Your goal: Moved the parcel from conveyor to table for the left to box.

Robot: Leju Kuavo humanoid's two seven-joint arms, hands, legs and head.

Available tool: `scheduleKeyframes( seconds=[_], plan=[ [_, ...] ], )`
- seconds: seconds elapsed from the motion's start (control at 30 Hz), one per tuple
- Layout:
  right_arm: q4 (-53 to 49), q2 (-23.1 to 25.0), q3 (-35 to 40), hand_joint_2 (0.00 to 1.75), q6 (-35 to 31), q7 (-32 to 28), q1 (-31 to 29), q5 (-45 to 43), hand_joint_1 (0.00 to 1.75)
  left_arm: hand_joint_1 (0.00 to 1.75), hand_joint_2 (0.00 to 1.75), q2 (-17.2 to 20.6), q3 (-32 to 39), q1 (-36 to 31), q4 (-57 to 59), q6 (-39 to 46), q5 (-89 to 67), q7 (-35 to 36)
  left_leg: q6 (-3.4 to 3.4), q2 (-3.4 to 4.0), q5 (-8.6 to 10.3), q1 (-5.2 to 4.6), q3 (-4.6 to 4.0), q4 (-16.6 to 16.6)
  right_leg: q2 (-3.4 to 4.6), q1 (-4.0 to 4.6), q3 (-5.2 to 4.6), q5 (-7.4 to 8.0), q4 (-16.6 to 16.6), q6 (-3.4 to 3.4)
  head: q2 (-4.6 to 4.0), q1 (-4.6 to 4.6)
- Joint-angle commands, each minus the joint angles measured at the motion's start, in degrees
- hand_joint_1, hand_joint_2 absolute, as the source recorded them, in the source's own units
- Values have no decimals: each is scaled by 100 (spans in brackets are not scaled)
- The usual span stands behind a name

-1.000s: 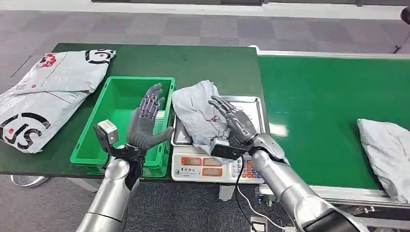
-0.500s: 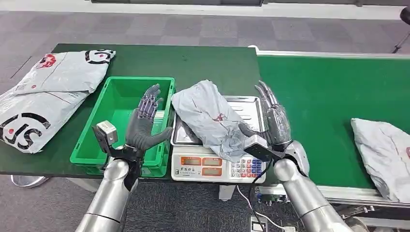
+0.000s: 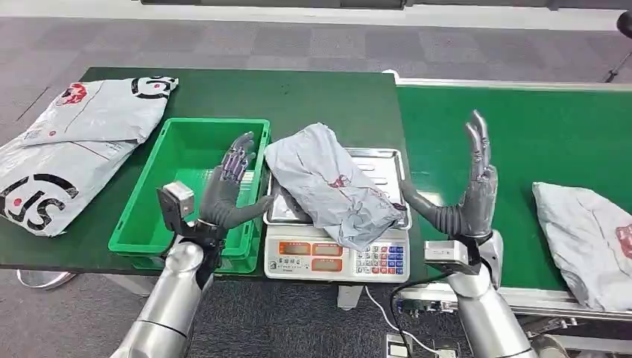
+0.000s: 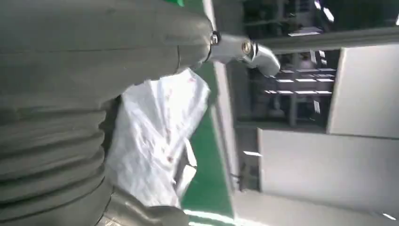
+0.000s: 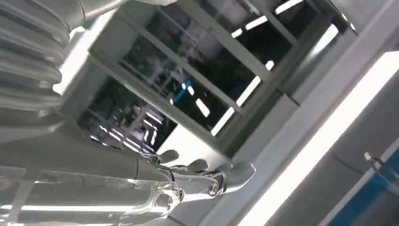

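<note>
Now the parcel point(image 3: 330, 186) is lying crumpled across the scale point(image 3: 337, 253), draped over its steel pan, one corner hanging toward the keypad. Right hand point(image 3: 466, 195) is standing upright just beside the scale's conveyor-side edge, fingers spread and pointing up, holding nothing, apart from the parcel. Left hand point(image 3: 228, 191) is hovering on the parcel's other side, over the rim of the bin point(image 3: 133, 224), palm turned toward the parcel, fingers apart, empty. The left wrist view is showing the white bag point(image 4: 157, 136) close ahead of that hand.

Judgement: the drop-off looks done; the step in hand is the left hand's pick and move into the bin.

- Approaching from the bin side, closing on the raised fold nearest the palm rather than the flat middle; the film is looking slack and likely to slip.
- Lifting the bag free of the pan before sweeping across, so the bin wall is not snagging the hanging corner.
- Keeping the right hand off to its own side, out of the sweep.

Another parcel point(image 3: 589, 239) is waiting on the conveyor point(image 3: 522, 119), well apart from the right hand.
</note>
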Motion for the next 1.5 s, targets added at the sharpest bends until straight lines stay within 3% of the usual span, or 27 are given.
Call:
scheduleKeyframes(
  seconds=[0.03, 0.17, 0.27, 0.4, 0.67, 0.8, 1.07, 1.1, 1.13, 1.5],
  plan=[
    [-539, 149, 51, 175, -180, -79, -131, -58, 0, 0, 175, -394, -1295, -1101, 1316, 703, -528, 19, -2, -22, 1, 4, -5, 6, -33, 7, 7, -5, 1, -11, 0, 0],
    [-621, 92, 356, 175, -361, -79, -213, -135, 0, 0, 175, -661, -1796, -1547, 2239, 748, -1071, 120, 6, -20, 7, 1, -2, 5, -32, 4, 12, 1, -3, -5, 0, 0],
    [-680, 129, 422, 175, -539, -79, -173, 31, 0, 0, 175, -816, -2479, -1804, 2750, 1265, -2023, 864, 8, -10, 8, -3, 18, -11, -20, 2, 34, 9, -20, -3, 0, 0],
    [-843, 273, 448, 175, -565, -79, -154, 88, 0, 0, 175, -995, -2562, -1941, 3359, 835, -2243, 1599, 5, -7, 6, -6, 11, -2, -15, -2, 20, 7, -9, -3, 0, 0],
    [-848, 256, 433, 175, -556, -79, -144, 99, 0, 0, 175, -975, -2609, -1957, 3400, 794, -2316, 1702, 8, 8, 4, -6, 6, 3, 3, -3, 9, 8, -2, 4, 0, 0],
    [-841, 256, 428, 175, -539, -46, -174, 130, 0, 0, 175, -1010, -2779, -1947, 3647, 611, -2616, 2593, 7, 16, 2, 1, 16, -4, 6, 4, 21, 11, -16, 0, 0, 0],
    [-790, 240, 452, 175, -501, 134, -185, 164, 0, 0, 175, -905, -2593, -1823, 3670, 1238, -2822, 3247, 6, 23, 4, -5, 17, -6, 14, -2, 19, 12, -10, -1, 0, 0],
    [-800, 246, 441, 175, -507, 135, -158, 170, 0, 7, 175, -885, -2496, -1794, 3656, 1338, -2756, 3242, 5, 26, 4, -2, 19, -8, 16, 1, 21, 14, -15, -3, 0, 0],
    [-830, 246, 419, 175, -508, 149, -112, 214, 0, 175, 175, -865, -2526, -1775, 3640, 1597, -2854, 3209, 6, 24, 4, -7, 19, -8, 16, -4, 19, 13, -10, 0, 0, 0],
    [-842, 207, 449, 175, -429, 221, -47, 270, 0, 175, 175, -795, -2013, -1627, 3493, 1892, -2540, 2755, 7, 21, 4, -5, 20, -7, 14, -2, 22, 11, -11, 3, 0, 0]
  ],
)
